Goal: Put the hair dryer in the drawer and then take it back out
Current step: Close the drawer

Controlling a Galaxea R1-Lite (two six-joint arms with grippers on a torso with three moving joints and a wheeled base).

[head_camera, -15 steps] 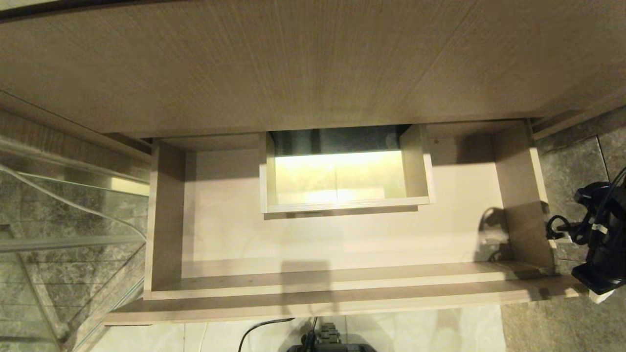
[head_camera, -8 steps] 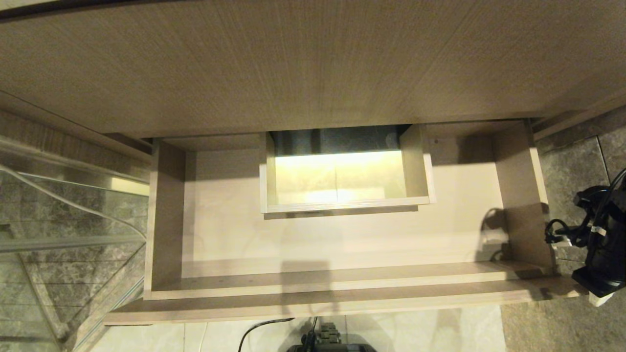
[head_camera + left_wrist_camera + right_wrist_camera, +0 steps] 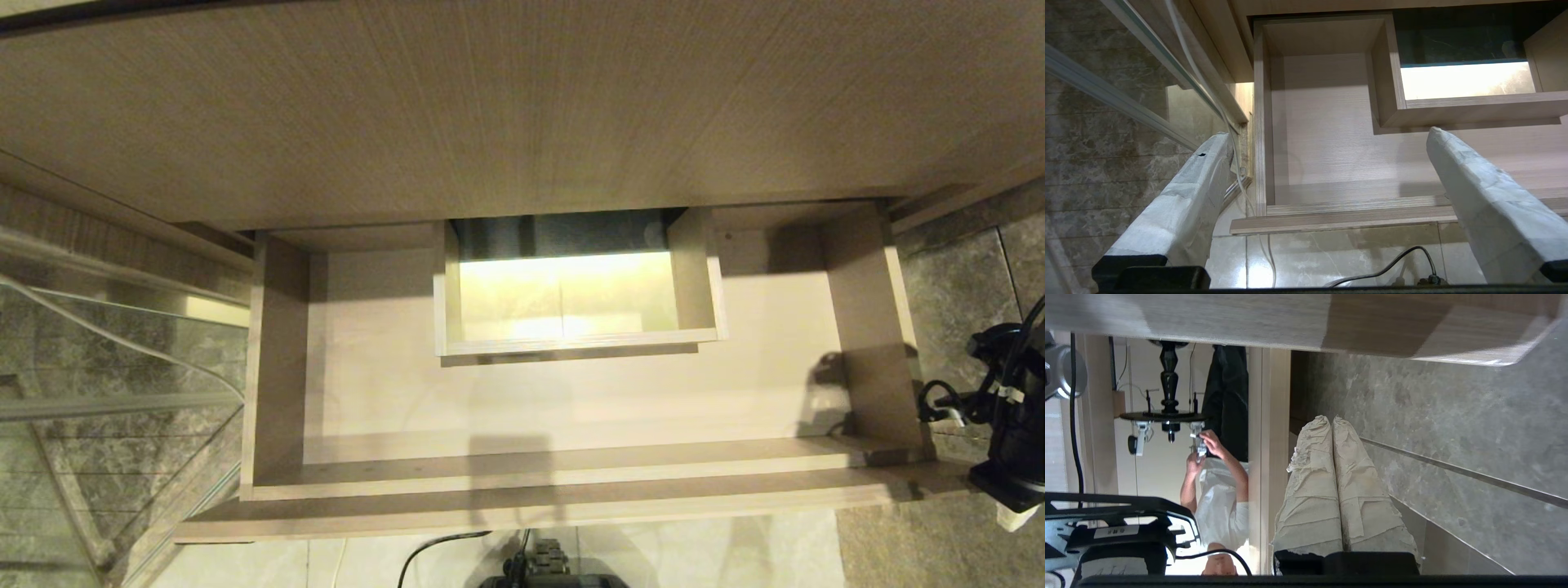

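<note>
The drawer (image 3: pixel 531 490) stands pulled out and holds nothing, its light wood-grain floor (image 3: pixel 1323 143) bare. A boxed cut-out (image 3: pixel 571 298) sits mid-back. No hair dryer shows in any view. My right gripper (image 3: pixel 1015 514) hangs outside the drawer's right wall near the front corner; in the right wrist view its taped fingers (image 3: pixel 1314 457) are pressed together, shut on nothing. My left gripper (image 3: pixel 1327 134) is open and empty, hovering over the floor tiles in front of the drawer's left half; it is out of the head view.
The wood-grain cabinet top (image 3: pixel 522 106) overhangs the drawer's back. A glass panel (image 3: pixel 98 392) stands to the left and grey marble tiles (image 3: pixel 955 286) to the right. A black cable (image 3: pixel 1396 263) lies on the floor. A mirror shows a person (image 3: pixel 1220 498).
My right arm has slid slightly outward and toward the drawer's front, and its shadow on the drawer floor has shrunk. The drawer has not moved.
</note>
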